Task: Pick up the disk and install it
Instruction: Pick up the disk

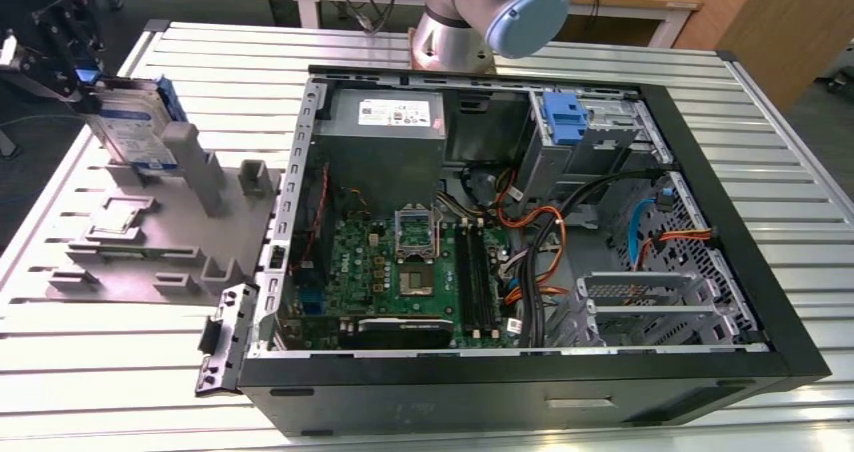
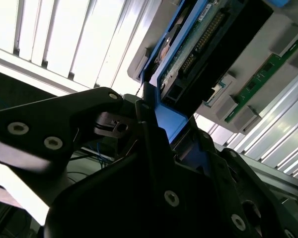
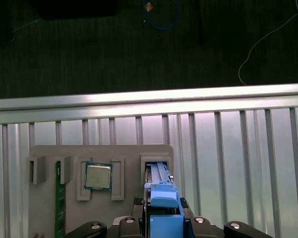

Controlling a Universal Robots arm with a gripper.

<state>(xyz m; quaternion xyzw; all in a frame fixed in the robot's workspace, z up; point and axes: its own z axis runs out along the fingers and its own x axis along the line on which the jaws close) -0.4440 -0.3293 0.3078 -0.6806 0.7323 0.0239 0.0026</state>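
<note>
The disk (image 1: 134, 127) stands on edge at the exterior view's left, label side showing, with its blue carrier frame (image 1: 167, 122) along the edge. My gripper (image 1: 91, 84) is shut on its upper end. The disk's lower end is at the slot of the grey parts holder (image 1: 120, 242); I cannot tell whether it still rests in it. The first wrist view has the carrier's blue edge (image 3: 164, 206) between my fingers, running toward the holder's slot (image 3: 156, 168). In the second wrist view the disk's green circuit-board underside (image 2: 203, 39) is just beyond my dark fingers (image 2: 154, 148).
An open black computer case (image 1: 747, 302) lies on the slatted metal table (image 1: 107, 372), with motherboard (image 1: 400, 272), grey power supply (image 1: 380, 122), a blue bracket (image 1: 567, 117) and a metal drive cage (image 1: 641, 307) inside. The holder carries a processor (image 3: 98, 176) and a memory stick (image 3: 59, 198).
</note>
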